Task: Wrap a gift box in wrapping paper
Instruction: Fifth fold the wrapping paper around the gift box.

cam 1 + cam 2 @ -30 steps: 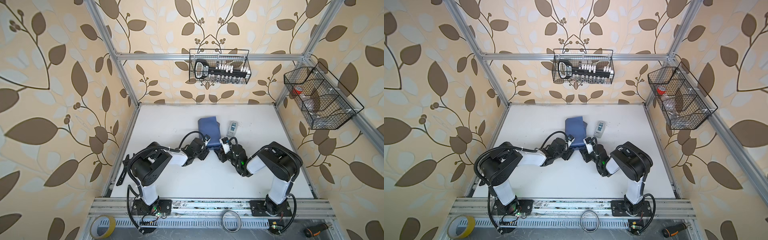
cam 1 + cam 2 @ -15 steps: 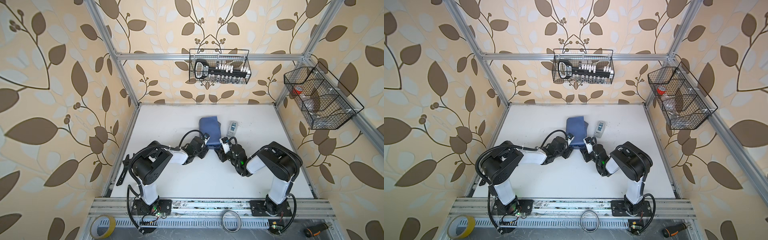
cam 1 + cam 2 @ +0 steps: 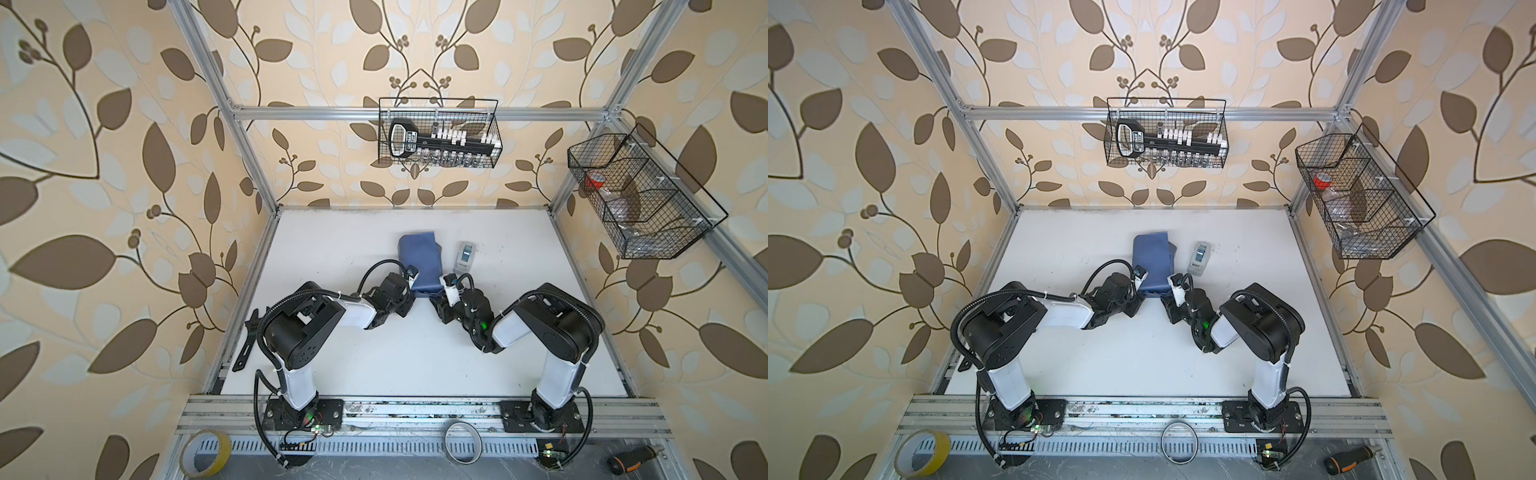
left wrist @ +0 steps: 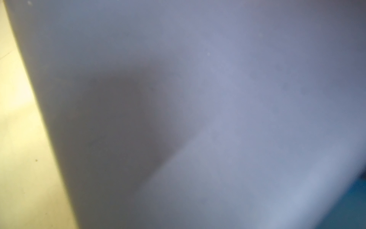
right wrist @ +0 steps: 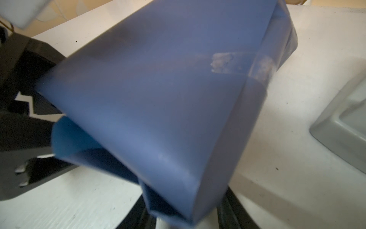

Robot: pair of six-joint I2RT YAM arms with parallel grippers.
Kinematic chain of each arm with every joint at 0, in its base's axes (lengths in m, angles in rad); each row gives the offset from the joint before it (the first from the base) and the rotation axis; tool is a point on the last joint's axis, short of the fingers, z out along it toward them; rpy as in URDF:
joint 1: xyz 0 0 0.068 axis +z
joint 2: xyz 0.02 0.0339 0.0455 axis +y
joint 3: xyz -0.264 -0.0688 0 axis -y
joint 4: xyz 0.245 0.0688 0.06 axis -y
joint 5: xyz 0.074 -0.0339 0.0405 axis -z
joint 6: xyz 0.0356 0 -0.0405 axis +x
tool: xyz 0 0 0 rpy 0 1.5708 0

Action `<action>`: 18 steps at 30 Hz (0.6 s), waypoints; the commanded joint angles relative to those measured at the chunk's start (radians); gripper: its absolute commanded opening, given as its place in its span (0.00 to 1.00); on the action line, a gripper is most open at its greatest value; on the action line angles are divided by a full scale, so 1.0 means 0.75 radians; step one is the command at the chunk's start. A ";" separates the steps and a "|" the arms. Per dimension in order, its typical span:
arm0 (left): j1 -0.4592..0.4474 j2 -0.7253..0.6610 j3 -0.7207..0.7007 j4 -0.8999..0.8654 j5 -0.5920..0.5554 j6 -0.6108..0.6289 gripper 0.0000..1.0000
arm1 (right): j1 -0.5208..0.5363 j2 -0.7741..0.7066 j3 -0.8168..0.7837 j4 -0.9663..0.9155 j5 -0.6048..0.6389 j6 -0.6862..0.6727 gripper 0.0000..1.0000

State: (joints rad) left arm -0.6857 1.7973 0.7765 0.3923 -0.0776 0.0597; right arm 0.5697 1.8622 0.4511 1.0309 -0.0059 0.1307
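While both arms reach to the middle of the white table [image 3: 332, 249], the wrapping paper [image 3: 417, 259] lies there folded into a dark blue boxy bundle, just beside the grey tape dispenser [image 3: 465, 257]. The gift box does not show; it is probably inside the bundle. The left gripper [image 3: 412, 296] and right gripper [image 3: 435, 298] meet at the bundle's near, open end. The loose paper end sits between the right gripper's fingers [image 5: 232, 214], but whether they pinch it I cannot tell. Blurred paper fills the left wrist view, but the left gripper is about half open
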 commanded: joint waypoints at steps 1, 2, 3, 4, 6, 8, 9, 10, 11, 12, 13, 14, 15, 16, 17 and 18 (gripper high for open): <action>-0.014 0.004 0.036 0.046 0.160 -0.030 0.49 | 0.044 0.013 0.030 0.030 -0.065 0.016 0.46; -0.015 0.005 0.035 0.042 0.166 -0.034 0.49 | 0.047 0.014 0.028 0.033 -0.064 0.025 0.46; -0.017 0.004 0.036 0.043 0.168 -0.038 0.49 | 0.051 0.014 0.025 0.040 -0.064 0.038 0.46; -0.018 0.003 0.035 0.043 0.175 -0.045 0.48 | 0.054 0.013 0.025 0.042 -0.060 0.049 0.45; -0.020 0.000 0.031 0.043 0.184 -0.056 0.48 | 0.067 0.009 0.021 0.049 -0.050 0.069 0.44; -0.023 -0.007 0.025 0.047 0.196 -0.069 0.47 | 0.081 0.006 0.017 0.052 -0.042 0.086 0.44; -0.026 -0.011 0.021 0.049 0.201 -0.076 0.47 | 0.087 0.003 0.014 0.056 -0.035 0.092 0.43; -0.030 -0.015 0.016 0.053 0.202 -0.081 0.47 | 0.096 0.002 0.010 0.058 -0.025 0.102 0.42; -0.033 -0.018 0.012 0.055 0.203 -0.083 0.47 | 0.099 0.000 0.008 0.062 -0.021 0.110 0.42; -0.037 -0.020 0.008 0.056 0.208 -0.087 0.47 | 0.106 -0.003 0.002 0.065 -0.016 0.120 0.42; -0.041 -0.023 0.008 0.056 0.213 -0.091 0.47 | 0.113 -0.005 -0.002 0.067 -0.010 0.132 0.41; -0.047 -0.024 0.006 0.054 0.217 -0.091 0.47 | 0.118 -0.007 -0.005 0.067 -0.006 0.140 0.41; -0.051 -0.031 0.001 0.052 0.217 -0.094 0.47 | 0.126 -0.011 -0.010 0.067 0.003 0.148 0.40; -0.057 -0.037 -0.004 0.051 0.213 -0.099 0.47 | 0.135 -0.016 -0.016 0.066 0.010 0.156 0.40; -0.061 -0.044 -0.011 0.053 0.214 -0.105 0.47 | 0.142 -0.021 -0.022 0.066 0.020 0.160 0.39; -0.064 -0.052 -0.021 0.059 0.213 -0.115 0.47 | 0.152 -0.027 -0.028 0.067 0.033 0.168 0.38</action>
State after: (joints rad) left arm -0.6819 1.7947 0.7708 0.3866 -0.0559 0.0013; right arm 0.6262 1.8606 0.4423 1.0363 0.1150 0.2352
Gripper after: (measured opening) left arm 0.472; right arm 0.387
